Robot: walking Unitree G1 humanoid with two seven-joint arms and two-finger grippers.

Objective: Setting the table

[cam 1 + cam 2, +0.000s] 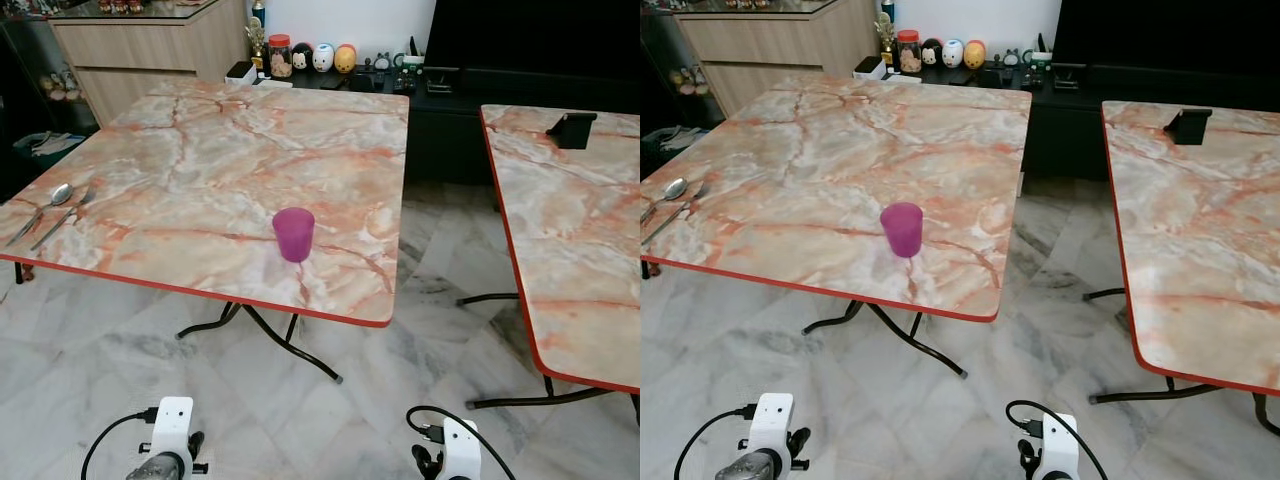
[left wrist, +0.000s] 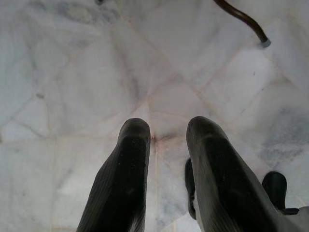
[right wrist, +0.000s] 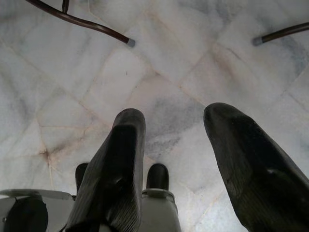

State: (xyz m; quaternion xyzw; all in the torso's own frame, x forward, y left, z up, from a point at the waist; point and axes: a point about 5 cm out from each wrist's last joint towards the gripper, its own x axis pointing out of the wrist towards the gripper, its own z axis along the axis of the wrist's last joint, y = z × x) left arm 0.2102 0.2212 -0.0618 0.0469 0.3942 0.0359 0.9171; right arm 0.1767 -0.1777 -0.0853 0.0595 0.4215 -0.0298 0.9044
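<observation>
Left gripper [image 2: 166, 140]: fingers parted by a modest gap, nothing between them, pointed down at the marble floor [image 2: 72, 72]. The arm hangs low in front of the robot, short of the table's near edge.

Right gripper [image 3: 174, 130]: fingers spread wider, likewise empty, also aimed at the floor. A table leg [image 3: 82, 21] crosses the tiles ahead of it.

Beyond the arms stands the table [image 1: 200, 170], marble-patterned with a red rim. A purple cup [image 1: 293, 234] sits upright near the near edge, right of centre. A spoon [image 1: 42, 211] and fork [image 1: 62, 216] lie side by side at the far-left edge, well apart from the cup. A second table [image 1: 580, 240] of the same pattern stands to the right, across a gap of floor, with a small black stand [image 1: 571, 129] on it.

Assessment: the task appears to be at an early stage, between pickups; neither arm is engaged with any item. The cup and cutlery are not yet grouped as a place setting. The next move likely calls for stepping closer and raising one arm above the tabletop. The cup is the nearest item and lies roughly midway between the grippers; grasping it needs the fingers open wider than its body and a level approach from the side to avoid tipping it.
</observation>
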